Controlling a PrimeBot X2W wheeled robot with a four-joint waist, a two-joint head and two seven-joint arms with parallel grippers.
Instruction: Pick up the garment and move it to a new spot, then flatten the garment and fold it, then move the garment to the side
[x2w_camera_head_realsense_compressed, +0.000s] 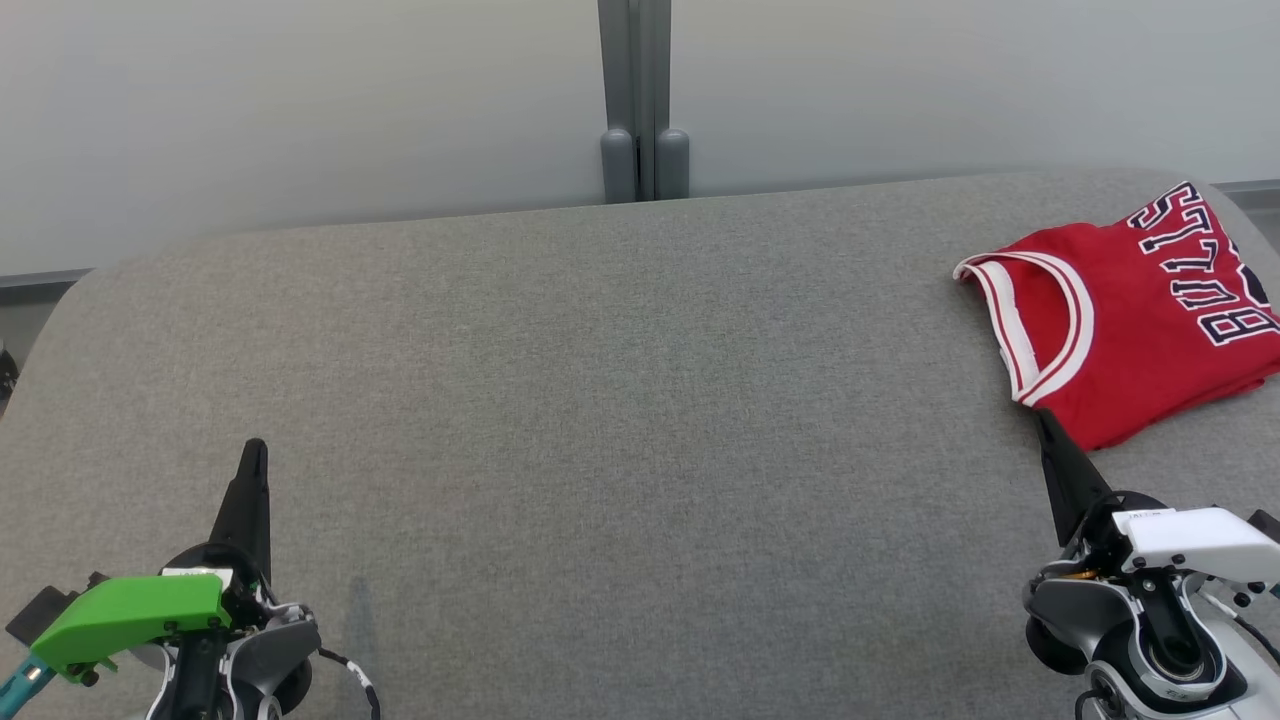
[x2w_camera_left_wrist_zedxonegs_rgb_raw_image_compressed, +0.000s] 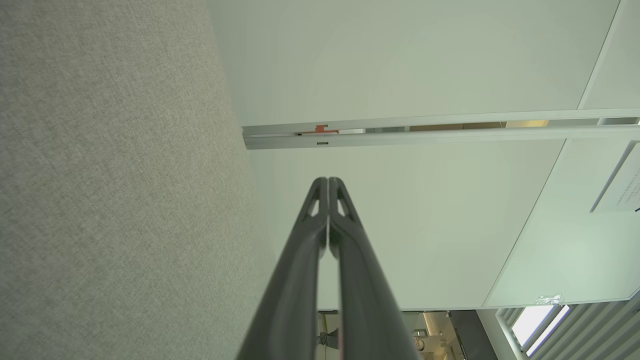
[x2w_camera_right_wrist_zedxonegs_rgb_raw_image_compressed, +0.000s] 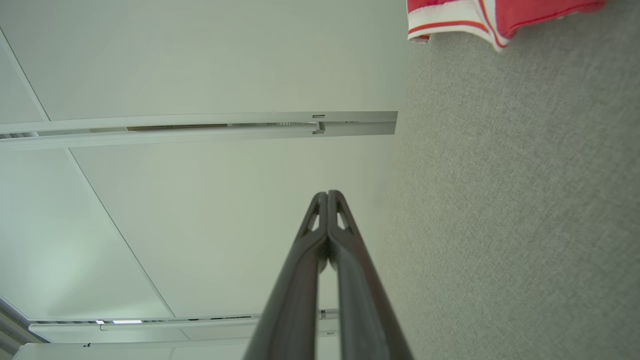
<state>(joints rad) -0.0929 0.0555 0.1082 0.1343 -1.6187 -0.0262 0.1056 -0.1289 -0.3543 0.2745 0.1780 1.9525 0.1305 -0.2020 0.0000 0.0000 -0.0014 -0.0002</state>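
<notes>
Near you, the left pincer (x2w_camera_head_realsense_compressed: 254, 452) sits low left over the grey bench (x2w_camera_head_realsense_compressed: 620, 420), fingers pressed together and pointing away, gripping nothing. Your right pincer (x2w_camera_head_realsense_compressed: 1042, 420) is low right, also closed and empty, tilted slightly left, its tip near the garment (x2w_camera_head_realsense_compressed: 1130, 310). A wide stretch of bench cloth lies between them. The garment, red with white trim, lies folded at the far right. The bench's rounded far edge meets a pale wall (x2w_camera_head_realsense_compressed: 300, 100) and grey post (x2w_camera_head_realsense_compressed: 645, 100).
</notes>
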